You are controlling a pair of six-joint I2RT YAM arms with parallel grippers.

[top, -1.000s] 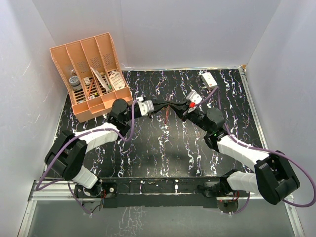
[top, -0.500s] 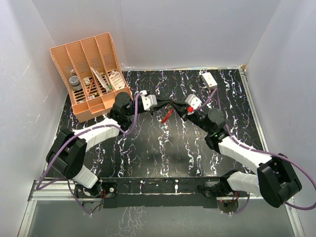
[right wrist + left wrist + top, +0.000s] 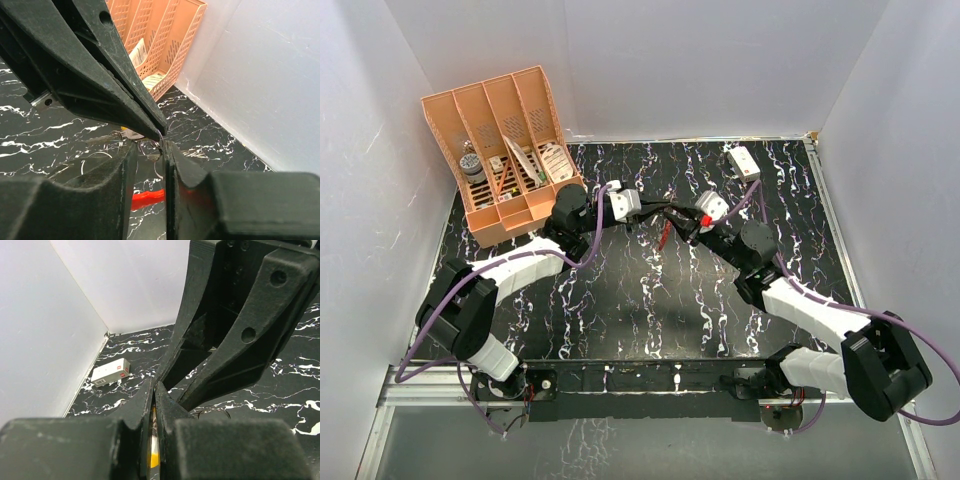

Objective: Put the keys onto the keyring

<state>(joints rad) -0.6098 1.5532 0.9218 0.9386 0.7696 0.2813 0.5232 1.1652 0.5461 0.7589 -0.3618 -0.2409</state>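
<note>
1 keyring (image 3: 665,234), 1 vis. key (image 3: 131,134)

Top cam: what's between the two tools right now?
The red keyring, seen in the top view right where the left tool and right tool nearly meet. Right wrist view shows it inside the left tool's grip. Left tool grips its metal ring.

The left gripper (image 3: 154,390) pinches the keyring's metal ring between its jaws.

The keyring (image 3: 147,197) looks like glossy red plastic; the keys (image 3: 106,140) are shiny silvery metal. The table (image 3: 620,300) has a smooth black marbled finish. The organizer (image 3: 535,100) is matt orange perforated plastic.
</note>
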